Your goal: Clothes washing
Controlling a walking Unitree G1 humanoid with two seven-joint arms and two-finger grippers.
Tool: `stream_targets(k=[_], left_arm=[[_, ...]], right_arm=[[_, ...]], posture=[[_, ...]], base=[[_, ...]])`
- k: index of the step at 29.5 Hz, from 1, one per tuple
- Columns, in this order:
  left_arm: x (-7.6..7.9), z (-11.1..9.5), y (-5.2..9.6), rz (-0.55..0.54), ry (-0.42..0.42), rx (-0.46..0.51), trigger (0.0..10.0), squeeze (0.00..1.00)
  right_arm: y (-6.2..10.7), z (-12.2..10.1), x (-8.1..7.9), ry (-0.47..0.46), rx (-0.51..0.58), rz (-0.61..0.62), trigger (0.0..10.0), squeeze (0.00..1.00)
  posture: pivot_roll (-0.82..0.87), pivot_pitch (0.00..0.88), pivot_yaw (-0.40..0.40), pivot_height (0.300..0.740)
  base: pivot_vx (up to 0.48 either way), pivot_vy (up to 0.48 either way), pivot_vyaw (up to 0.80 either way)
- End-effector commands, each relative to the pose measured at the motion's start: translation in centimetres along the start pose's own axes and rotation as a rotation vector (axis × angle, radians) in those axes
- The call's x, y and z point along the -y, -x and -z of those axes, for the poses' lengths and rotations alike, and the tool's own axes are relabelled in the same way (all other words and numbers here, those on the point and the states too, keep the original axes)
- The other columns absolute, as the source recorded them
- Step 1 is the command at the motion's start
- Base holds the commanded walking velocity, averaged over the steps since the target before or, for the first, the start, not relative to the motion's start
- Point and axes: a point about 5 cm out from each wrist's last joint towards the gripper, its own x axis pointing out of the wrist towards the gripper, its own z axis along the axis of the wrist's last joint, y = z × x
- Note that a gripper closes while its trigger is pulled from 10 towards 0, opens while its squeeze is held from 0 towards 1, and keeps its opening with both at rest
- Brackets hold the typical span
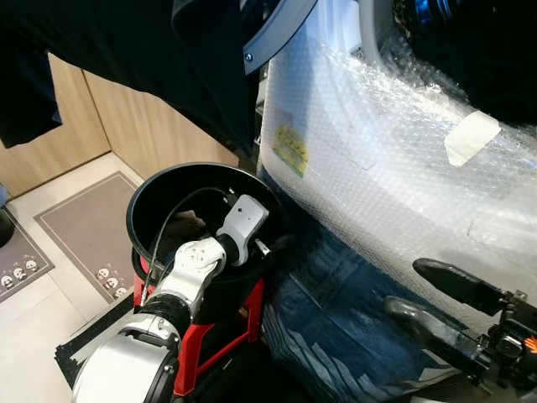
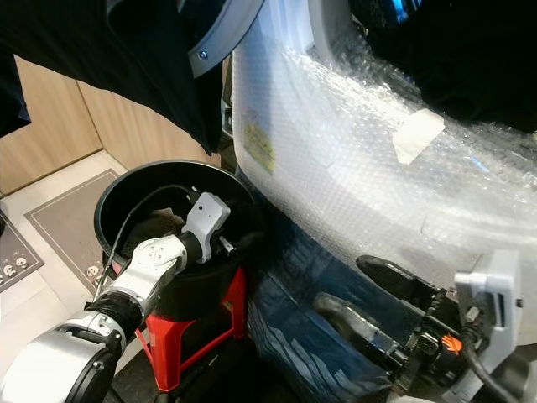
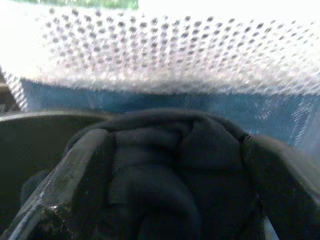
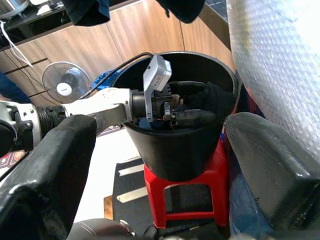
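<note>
This is a laundry corner in a home. A front-loading washing machine [image 1: 377, 159] stands wrapped in bubble wrap, its round door [image 1: 277, 29] swung open. Beside it a black laundry bucket [image 4: 180, 145] holding dark clothes [image 4: 205, 102] sits on a red plastic stool [image 4: 187, 192]. Wood-panelled cabinets [image 1: 134, 126] line the walls, the floor is pale tile with a grey patterned mat [image 1: 88, 231], and an electric fan [image 4: 65, 82] stands by the cabinets.
</note>
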Motion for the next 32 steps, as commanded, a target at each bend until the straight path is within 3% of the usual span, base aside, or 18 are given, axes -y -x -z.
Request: stream_targets(k=[1,7,8,9,11,12,32], left_arm=[[0.3,0.9,0.3,-0.004,0.018,-0.032,10.0,0.0],[-0.5,1.8,1.4,-0.053,0.074,-0.023,10.0,0.0],[-0.5,1.9,1.5,-0.058,0.098,-0.016,3.8,0.0],[-0.6,1.9,1.6,-0.061,0.092,-0.014,2.4,0.0],[-0.6,1.9,1.6,-0.062,0.086,-0.013,2.4,0.0],[-0.6,1.9,1.6,-0.061,0.094,-0.01,0.0,0.0],[-0.9,1.8,1.9,-0.068,0.103,0.01,0.0,0.0]], right_arm=[[0.2,-0.2,-0.5,0.021,-0.018,-0.003,10.0,0.0],[0.4,-0.6,-0.4,0.006,-0.028,0.003,10.0,0.0],[0.4,-0.8,-0.5,0.001,-0.03,0.002,10.0,0.0],[0.4,-0.9,-0.4,0.0,-0.03,0.002,10.0,0.0],[0.4,-1.0,-0.4,0.0,-0.031,0.002,10.0,0.0],[0.4,-1.1,-0.4,0.002,-0.031,0.002,10.0,0.0],[0.6,-2.2,0.3,-0.001,-0.026,0.025,10.0,0.0]], posture=[[-0.4,0.368,-0.186,0.74],[-0.39,0.368,-0.2,0.74],[-0.39,0.367,-0.203,0.74],[-0.4,0.366,-0.206,0.74],[-0.4,0.366,-0.206,0.74],[-0.4,0.367,-0.208,0.74],[-0.4,0.363,-0.219,0.74]], base=[[0.0,0.0,0.0],[0.0,0.0,0.0],[0.0,0.0,0.0],[0.0,0.0,0.0],[0.0,0.0,0.0],[0.0,0.0,0.0],[0.0,0.0,0.0]])
